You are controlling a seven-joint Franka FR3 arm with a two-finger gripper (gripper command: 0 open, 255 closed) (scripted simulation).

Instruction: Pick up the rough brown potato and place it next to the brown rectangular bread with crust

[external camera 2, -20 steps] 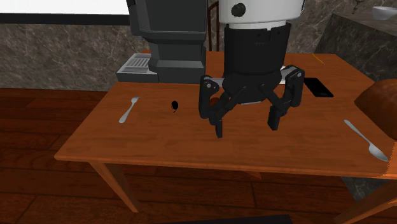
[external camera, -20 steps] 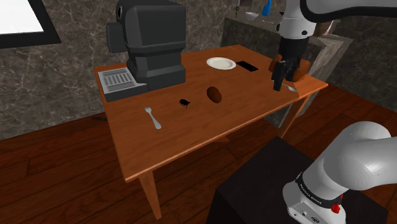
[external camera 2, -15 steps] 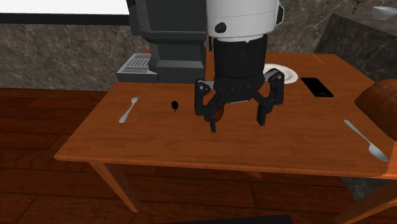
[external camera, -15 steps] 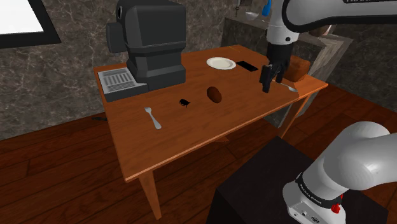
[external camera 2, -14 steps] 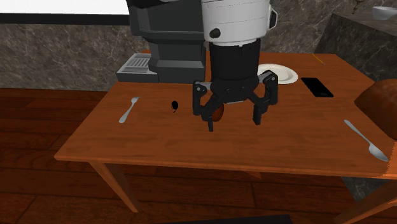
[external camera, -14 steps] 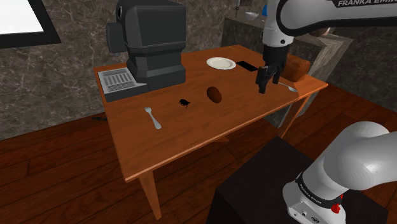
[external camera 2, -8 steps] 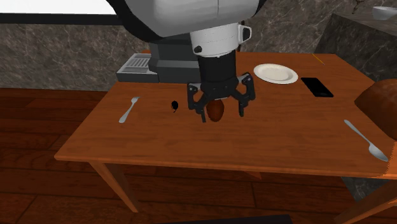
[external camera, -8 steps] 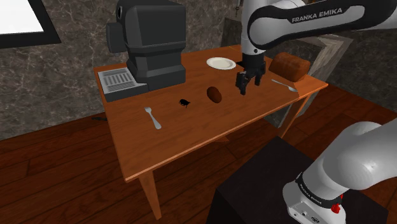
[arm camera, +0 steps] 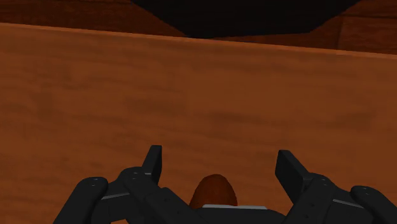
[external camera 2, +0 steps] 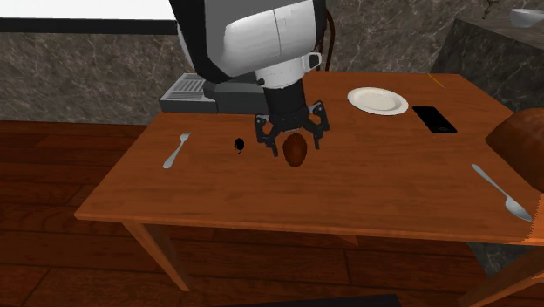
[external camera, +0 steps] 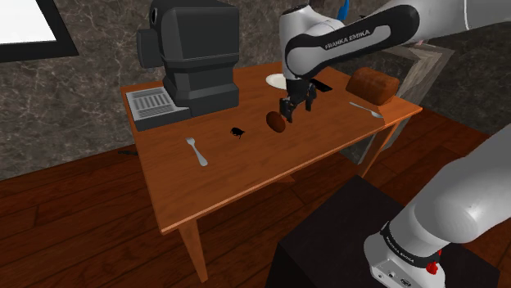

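The brown potato (external camera: 276,122) lies near the middle of the wooden table (external camera: 237,176); I also see the potato (external camera 2: 295,150) in the second exterior view and the potato (arm camera: 214,191) low between my fingers in the wrist view. My black gripper (external camera: 296,106) hovers open just above and beyond it, its fingers apart and touching nothing; the same gripper (external camera 2: 289,133) and gripper (arm camera: 221,165) show the wide gap. The brown rectangular bread (external camera: 373,84) rests near the table's corner at the shoulder view's right, and the bread (external camera 2: 521,142) sits at the second exterior view's right edge.
A large black coffee machine (external camera: 194,54) with a grey tray stands at the back. A white plate (external camera: 281,81) and a dark phone (external camera 2: 434,119) lie behind the potato. A fork (external camera: 196,151), a small black object (external camera: 237,131) and a spoon (external camera 2: 502,193) lie on the table.
The arm has swung from beside the bread across the table toward the potato, lowering as it went. The gripper stayed open. The potato and bread have not moved.
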